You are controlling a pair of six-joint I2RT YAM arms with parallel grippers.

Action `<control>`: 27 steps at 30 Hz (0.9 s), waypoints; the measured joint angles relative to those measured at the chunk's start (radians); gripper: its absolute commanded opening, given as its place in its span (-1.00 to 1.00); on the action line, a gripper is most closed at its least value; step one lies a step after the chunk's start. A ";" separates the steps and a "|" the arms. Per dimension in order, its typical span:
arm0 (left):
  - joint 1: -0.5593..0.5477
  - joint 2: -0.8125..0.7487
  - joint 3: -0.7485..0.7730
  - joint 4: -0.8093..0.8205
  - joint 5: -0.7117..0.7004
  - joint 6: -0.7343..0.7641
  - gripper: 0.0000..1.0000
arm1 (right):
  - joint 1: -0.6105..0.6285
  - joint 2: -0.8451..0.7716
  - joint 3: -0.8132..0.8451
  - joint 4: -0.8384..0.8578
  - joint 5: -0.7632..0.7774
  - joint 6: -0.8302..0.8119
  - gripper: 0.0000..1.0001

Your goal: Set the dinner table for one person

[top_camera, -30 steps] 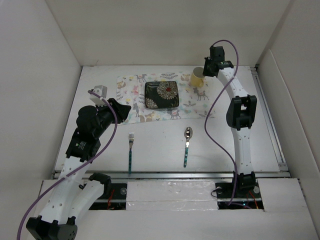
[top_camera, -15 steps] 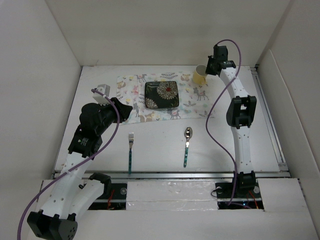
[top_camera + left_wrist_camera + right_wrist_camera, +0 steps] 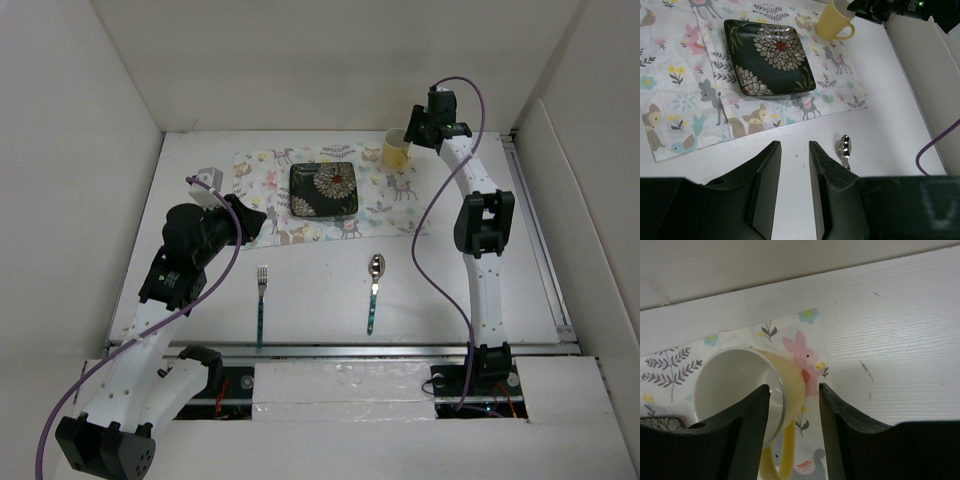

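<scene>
A yellow mug (image 3: 394,150) (image 3: 832,21) (image 3: 740,390) stands on the far right corner of the pastel animal-print placemat (image 3: 265,170) (image 3: 680,95) (image 3: 805,352). My right gripper (image 3: 408,137) (image 3: 794,388) is open over its rim, one finger inside the cup and the other outside with a gap to the wall. A dark square flower-patterned plate (image 3: 323,189) (image 3: 769,57) lies on the middle of the mat. On the white dinner table (image 3: 320,300) (image 3: 890,100) (image 3: 890,340) lie a fork (image 3: 261,300) and a spoon (image 3: 374,285) (image 3: 844,147), nearer than the mat. My left gripper (image 3: 255,216) (image 3: 794,145) hovers open and empty near the mat's near left corner.
White walls close in the table at the back and on both sides. A rail runs along the near edge by the arm bases. A purple cable (image 3: 425,230) hangs beside the right arm, and another loops by the left arm.
My right gripper's jaws have parted from the mug's rim, and the mug has settled slightly left on the mat. The left arm has barely shifted.
</scene>
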 measured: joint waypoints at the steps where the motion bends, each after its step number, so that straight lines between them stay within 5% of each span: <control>1: 0.000 0.001 0.000 0.000 0.000 0.000 -0.47 | 0.000 -0.010 -0.008 0.006 -0.005 0.001 0.04; 9: 0.000 0.002 0.000 0.002 0.008 0.000 -0.48 | 0.006 -0.274 -0.257 0.094 -0.047 0.004 0.14; 10: 0.000 0.002 0.000 0.003 0.010 0.000 -0.52 | 0.009 -0.328 -0.304 0.110 -0.047 0.000 -0.14; 12: 0.000 0.000 0.000 0.005 0.018 -0.004 -1.00 | 0.018 -0.434 -0.381 0.150 -0.043 -0.015 -0.72; 13: 0.000 -0.002 0.000 0.007 0.020 0.001 -1.00 | 0.030 -0.517 -0.491 0.218 -0.035 -0.016 -1.00; 18: 0.000 -0.020 0.000 0.015 0.045 0.006 -1.00 | 0.208 -1.035 -1.118 0.415 0.058 -0.011 -1.00; 20: 0.000 -0.029 -0.001 0.019 0.051 0.006 -0.99 | 0.349 -1.191 -1.338 0.512 0.102 0.014 -0.81; 21: 0.000 -0.034 -0.001 0.021 0.053 0.006 -0.75 | 0.429 -1.249 -1.430 0.535 0.123 0.033 -0.67; 24: 0.000 -0.046 -0.003 0.024 0.060 0.005 -0.53 | 0.609 -1.323 -1.637 0.524 0.201 0.102 0.03; 27: 0.000 -0.055 -0.003 0.026 0.066 0.003 -0.48 | 0.732 -1.320 -1.751 0.428 0.313 0.179 0.17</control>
